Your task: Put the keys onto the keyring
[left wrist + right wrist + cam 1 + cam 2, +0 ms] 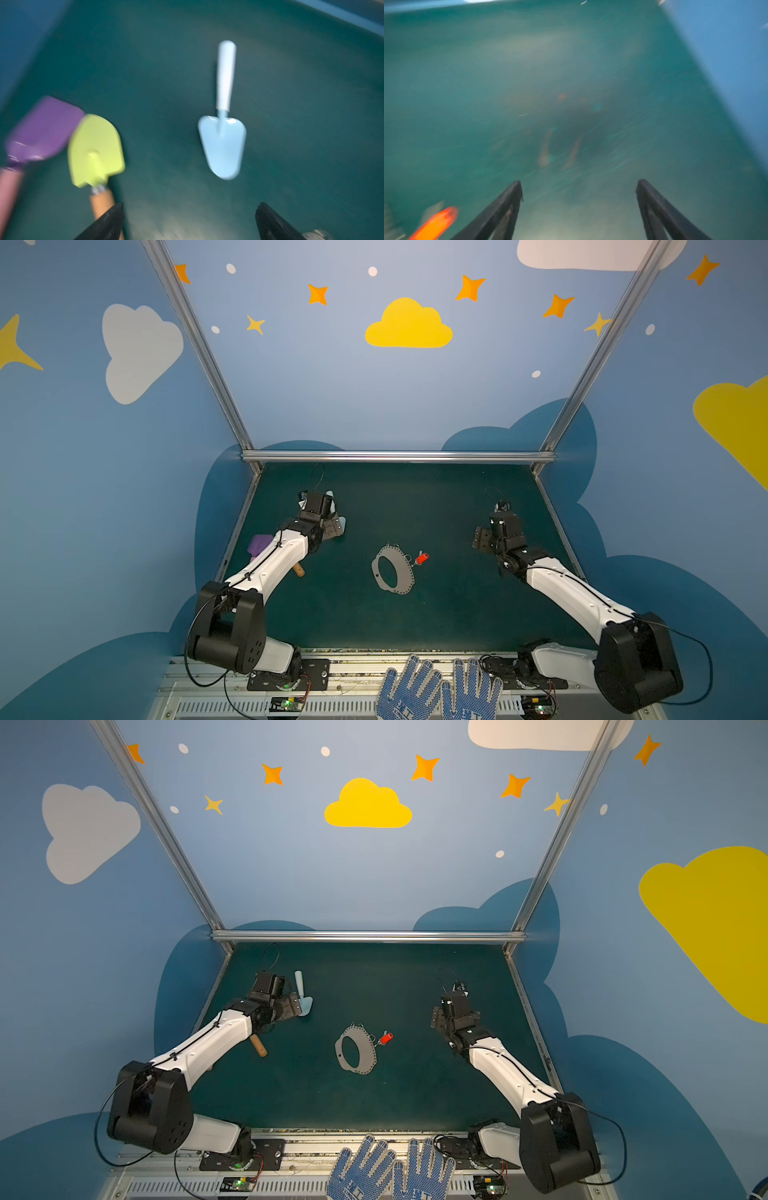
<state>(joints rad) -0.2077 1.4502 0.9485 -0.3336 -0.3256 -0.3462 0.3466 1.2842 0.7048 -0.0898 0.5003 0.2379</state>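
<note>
Orange key (pixel 435 223) blurred, cut off

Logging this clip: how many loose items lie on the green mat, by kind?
Toy shovels: 3 (purple shovel, green shovel, light blue shovel)
Keys: 1 (red-headed key)
Keyring plates: 1 (grey keyring plate)
Total: 5
</note>
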